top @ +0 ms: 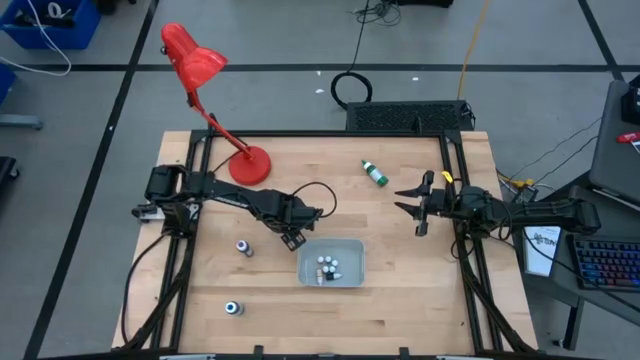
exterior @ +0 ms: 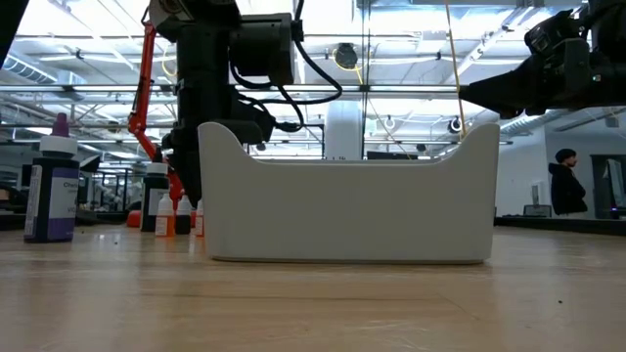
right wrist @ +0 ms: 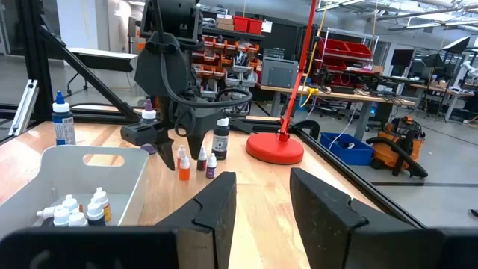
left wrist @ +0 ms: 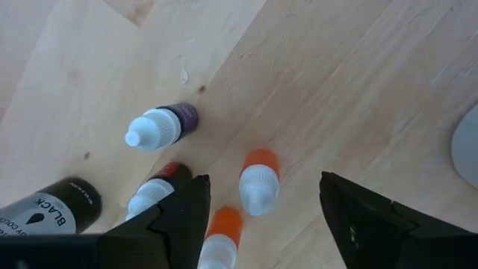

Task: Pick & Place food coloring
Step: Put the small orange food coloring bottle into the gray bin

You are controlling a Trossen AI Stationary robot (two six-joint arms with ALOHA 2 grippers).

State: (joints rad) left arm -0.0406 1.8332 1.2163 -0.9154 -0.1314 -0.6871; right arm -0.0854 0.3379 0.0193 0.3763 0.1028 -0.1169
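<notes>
Plastic dropper bottles, four small ones, stand on pale wood under the left gripper (left wrist: 261,213): one orange-bodied bottle (left wrist: 258,179) sits between its released jaws, untouched, another orange bottle (left wrist: 222,237) is cut off. The white tray (top: 350,262) hides its vials' count. The right gripper (top: 416,207) hovers empty, jaws parted.

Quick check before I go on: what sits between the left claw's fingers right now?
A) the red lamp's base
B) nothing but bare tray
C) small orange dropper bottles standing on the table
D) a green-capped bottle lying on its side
C: the left wrist view shows the left claw open above the table, with an orange bottle standing between its fingers and another beside it.
</notes>
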